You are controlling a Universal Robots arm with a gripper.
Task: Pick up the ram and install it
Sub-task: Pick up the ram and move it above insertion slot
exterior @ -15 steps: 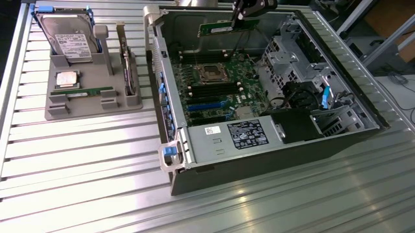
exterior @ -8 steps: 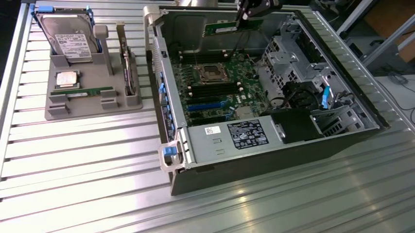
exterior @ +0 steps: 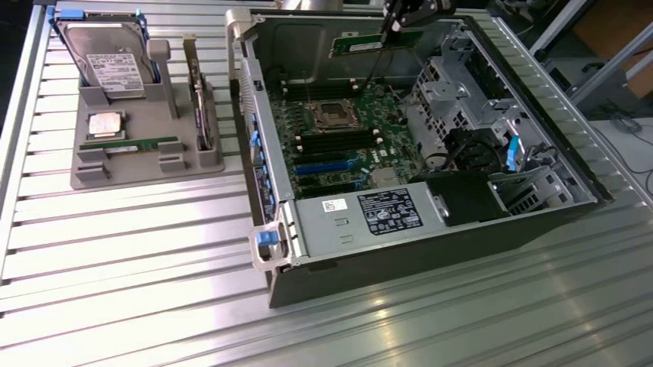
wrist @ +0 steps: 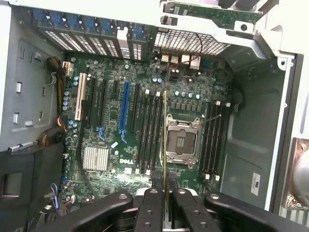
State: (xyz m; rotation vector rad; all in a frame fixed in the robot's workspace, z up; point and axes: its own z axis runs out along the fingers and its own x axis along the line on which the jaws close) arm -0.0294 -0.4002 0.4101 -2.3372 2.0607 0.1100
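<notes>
- Ram [exterior: 359, 43]: in the exterior view it is clamped in the gripper [exterior: 394, 29] and hangs over the far end of the open computer case [exterior: 243, 92], above the motherboard [exterior: 337, 145].
- It shows as a long, narrow green board, its long side roughly level.
- The metal drive cage [exterior: 449, 84] stands just beside it on the exterior view's right, and the case's far wall is close behind.
- A second green stick [exterior: 128, 143] lies in the grey tray [exterior: 143, 164], well apart on the exterior view's left.
- In the wrist view the ram [wrist: 165, 140] is edge-on, a thin yellowish line pinched between the two black fingers [wrist: 150, 208].
- Its edge runs parallel to the dark memory slots [wrist: 147, 130], beside the CPU socket [wrist: 182, 140]; which slot it is over, I cannot tell.
- The case walls stand well apart on both sides.
</notes>
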